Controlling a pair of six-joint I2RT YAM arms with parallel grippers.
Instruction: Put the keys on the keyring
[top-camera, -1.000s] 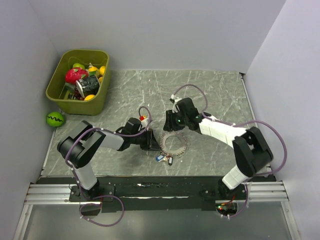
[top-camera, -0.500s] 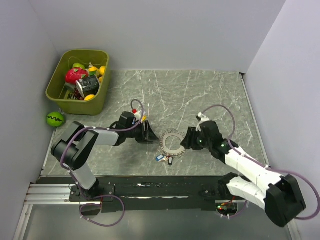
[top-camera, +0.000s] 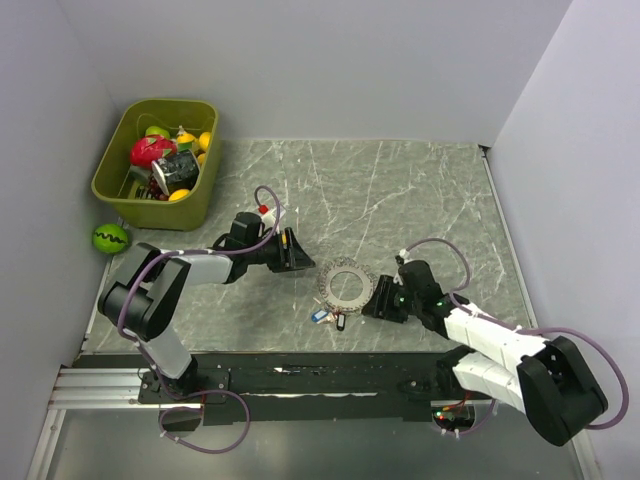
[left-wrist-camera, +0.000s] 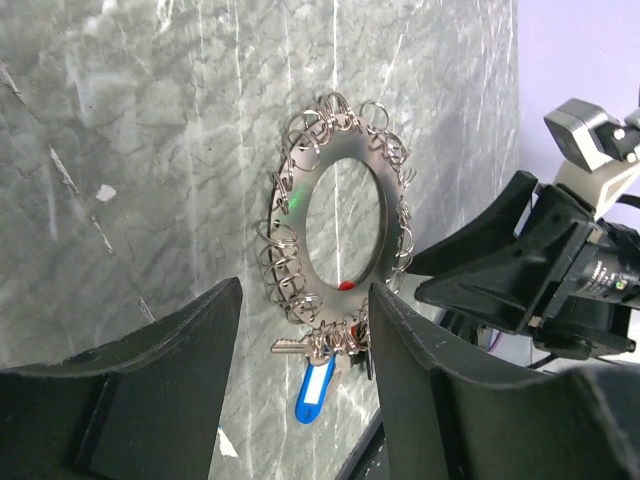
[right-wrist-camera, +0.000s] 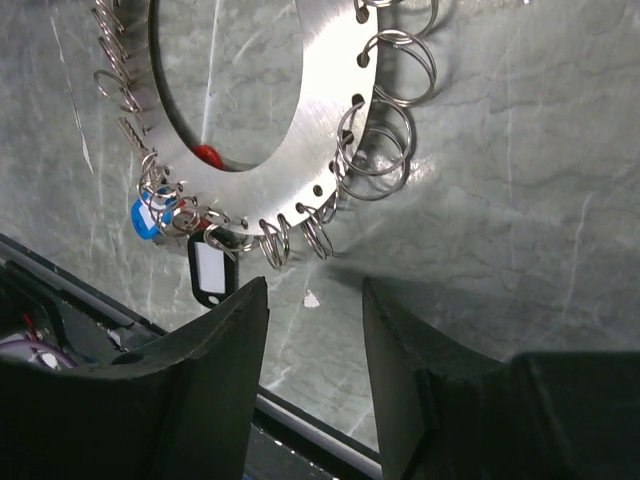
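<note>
The keyring (top-camera: 346, 287) is a flat silver disc with a wide hole, rimmed with several wire split rings, lying flat on the marble table. The keys (top-camera: 328, 317) hang bunched at its near edge. In the left wrist view a silver key (left-wrist-camera: 288, 347) and a blue tag (left-wrist-camera: 314, 386) show below the keyring (left-wrist-camera: 290, 200). The right wrist view shows a black tag (right-wrist-camera: 208, 268) and the blue tag (right-wrist-camera: 145, 216) under the keyring (right-wrist-camera: 325, 110). My left gripper (top-camera: 292, 251) stands open just left of the ring. My right gripper (top-camera: 377, 301) is open at the ring's right, both empty.
A green bin (top-camera: 112, 188) of toy fruit stands at the back left, with a watermelon ball (top-camera: 110, 237) on the table's left edge beside it. The black rail (top-camera: 320, 372) runs along the table's near edge, close in front of the keys. Grey walls close in on three sides.
My left gripper has opened and drawn back left and away from the ring. The right arm has swung from the ring's far side round to its near right side.
</note>
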